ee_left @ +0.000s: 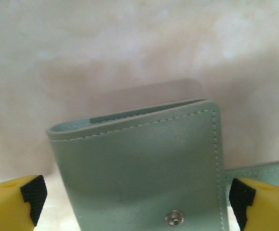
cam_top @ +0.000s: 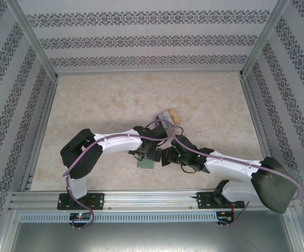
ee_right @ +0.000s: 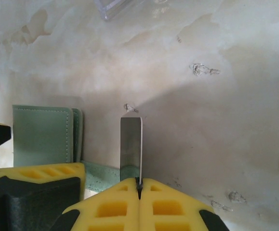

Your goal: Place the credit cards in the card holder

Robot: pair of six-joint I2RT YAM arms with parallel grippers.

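The sage-green card holder [ee_left: 139,168] stands between the spread fingers of my left gripper [ee_left: 137,199], its snap button low on the near face. That gripper is open, and its black-tipped yellow fingertips [ee_left: 31,195] sit just outside the holder's side edges. My right gripper [ee_right: 139,184] is shut on a grey credit card [ee_right: 131,142], held edge-on and pointing away from the camera. The card holder [ee_right: 43,134] lies to the card's left, with a green flap [ee_right: 98,173] reaching under the card. In the top view only the left gripper is over the card holder [cam_top: 145,163].
A clear plastic box with a tan end [cam_top: 167,116] lies just behind the grippers, and its corner [ee_right: 117,7] shows at the top of the right wrist view. The marble-patterned table [cam_top: 99,105] is ringed by metal rails and patterned walls.
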